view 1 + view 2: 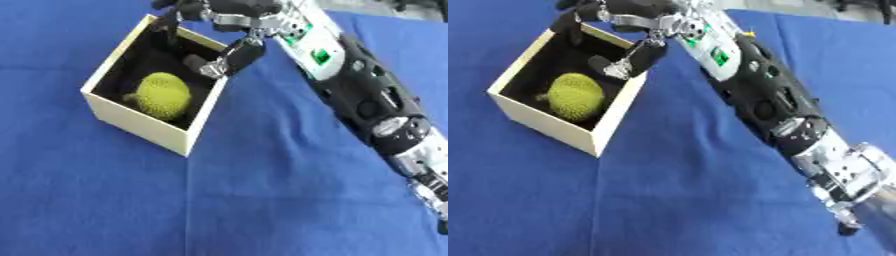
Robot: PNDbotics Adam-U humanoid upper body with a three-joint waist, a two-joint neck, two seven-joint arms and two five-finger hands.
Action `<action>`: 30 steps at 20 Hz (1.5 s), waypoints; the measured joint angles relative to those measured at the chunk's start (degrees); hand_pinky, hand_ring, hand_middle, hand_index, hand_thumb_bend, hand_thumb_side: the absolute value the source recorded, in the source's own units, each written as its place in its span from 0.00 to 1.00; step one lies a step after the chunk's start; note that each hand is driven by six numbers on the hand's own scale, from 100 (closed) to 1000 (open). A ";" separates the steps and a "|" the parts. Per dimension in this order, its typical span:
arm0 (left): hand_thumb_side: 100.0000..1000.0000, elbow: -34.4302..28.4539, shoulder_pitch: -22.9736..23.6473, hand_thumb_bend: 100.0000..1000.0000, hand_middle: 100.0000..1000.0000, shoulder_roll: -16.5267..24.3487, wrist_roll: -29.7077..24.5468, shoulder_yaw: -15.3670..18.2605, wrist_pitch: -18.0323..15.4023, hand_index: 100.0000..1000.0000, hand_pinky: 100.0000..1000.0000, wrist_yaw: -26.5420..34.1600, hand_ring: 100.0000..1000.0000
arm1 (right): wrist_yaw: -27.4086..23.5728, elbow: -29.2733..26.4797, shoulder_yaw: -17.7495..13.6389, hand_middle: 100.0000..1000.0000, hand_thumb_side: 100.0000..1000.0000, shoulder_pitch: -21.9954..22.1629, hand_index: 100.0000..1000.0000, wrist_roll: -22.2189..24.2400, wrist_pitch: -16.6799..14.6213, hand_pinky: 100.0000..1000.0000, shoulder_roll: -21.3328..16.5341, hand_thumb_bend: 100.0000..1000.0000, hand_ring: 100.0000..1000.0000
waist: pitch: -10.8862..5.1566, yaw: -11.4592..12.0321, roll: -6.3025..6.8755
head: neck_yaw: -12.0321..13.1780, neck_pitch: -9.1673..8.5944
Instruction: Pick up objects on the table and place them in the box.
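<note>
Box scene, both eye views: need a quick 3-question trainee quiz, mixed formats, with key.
1. True or false: the yellow-green bumpy fruit lies on the blue tablecloth outside the box.
2. Multiple choice: where is the right hand? A) resting at a lower corner B) above the far side of the box, fingers pointing down over its opening C) flat on the cloth in front of the box
3. Fill in: the inside of the box looks ____ in colour, while its outer walls are cream.

Key:
1. False: the fruit sits inside the box.
2. B
3. black

The left hand shows in neither view.
</note>
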 measured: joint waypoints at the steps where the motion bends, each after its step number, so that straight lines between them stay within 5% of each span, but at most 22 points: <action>1: 0.53 0.00 0.06 0.00 0.60 0.00 0.00 0.00 0.00 0.78 0.75 -0.03 0.72 | -0.67 -0.53 -0.09 0.73 0.09 0.02 0.94 0.30 0.34 1.00 -0.11 0.00 1.00 | -0.03 -0.06 0.00 | 0.16 0.01; 5: 0.53 0.00 1.62 0.00 0.60 0.46 0.35 0.21 0.20 0.78 0.74 -0.52 0.72 | -3.35 -4.06 -2.16 0.75 0.11 3.45 0.95 0.20 0.90 1.00 -2.89 0.00 1.00 | -1.36 -3.33 0.19 | 3.25 0.61; 16: 0.53 0.00 2.50 0.00 0.61 1.12 0.63 0.40 0.42 0.78 0.74 -1.31 0.72 | -9.98 -10.42 -8.54 0.81 0.10 14.55 0.96 -0.17 4.99 1.00 -16.85 0.00 1.00 | -1.42 -5.07 2.01 | 5.50 1.08; 30: 0.53 0.00 2.83 0.00 0.61 1.12 0.11 0.38 0.85 0.78 0.74 -1.42 0.73 | 0.27 0.18 -12.73 0.82 0.09 19.14 0.98 -7.75 7.52 1.00 -19.35 0.00 1.00 | -0.22 -5.95 2.95 | 5.48 0.95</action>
